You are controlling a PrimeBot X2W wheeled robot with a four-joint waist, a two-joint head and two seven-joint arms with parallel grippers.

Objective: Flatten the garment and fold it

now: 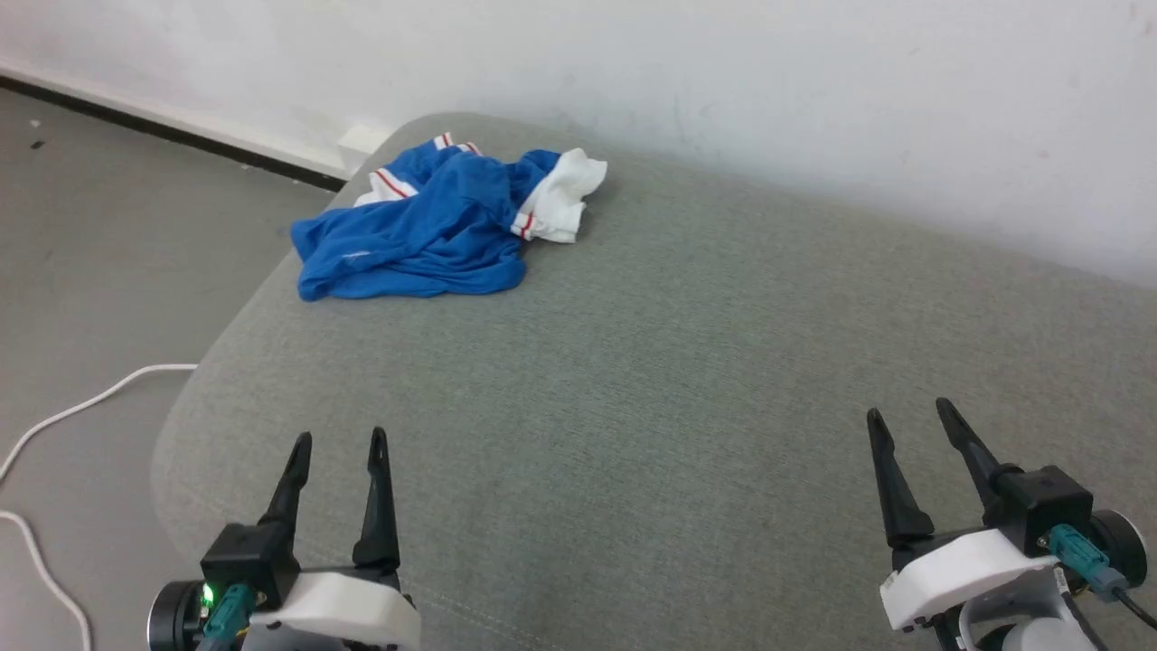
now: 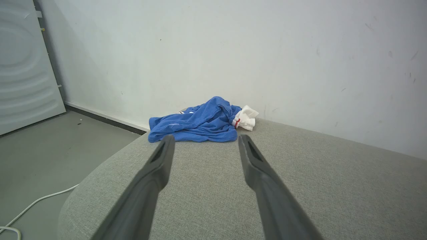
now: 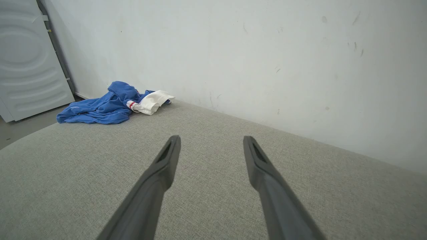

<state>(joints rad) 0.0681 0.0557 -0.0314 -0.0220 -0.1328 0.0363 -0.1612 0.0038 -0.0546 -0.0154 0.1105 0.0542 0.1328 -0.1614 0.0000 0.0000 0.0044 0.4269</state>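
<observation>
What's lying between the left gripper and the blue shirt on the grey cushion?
Nothing: only bare grey cushion runs from the left gripper to the crumpled garment, as the head view and left wrist view both show.

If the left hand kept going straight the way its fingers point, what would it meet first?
Probably the crumpled garment, lying straight ahead of the open left hand on the grey cushion. The stretch between looks bare; whether it would graze the cushion first is unclear.

Bare room: grey cushion [image 1: 687, 362], scuffed white wall [image 1: 723, 72]
</observation>
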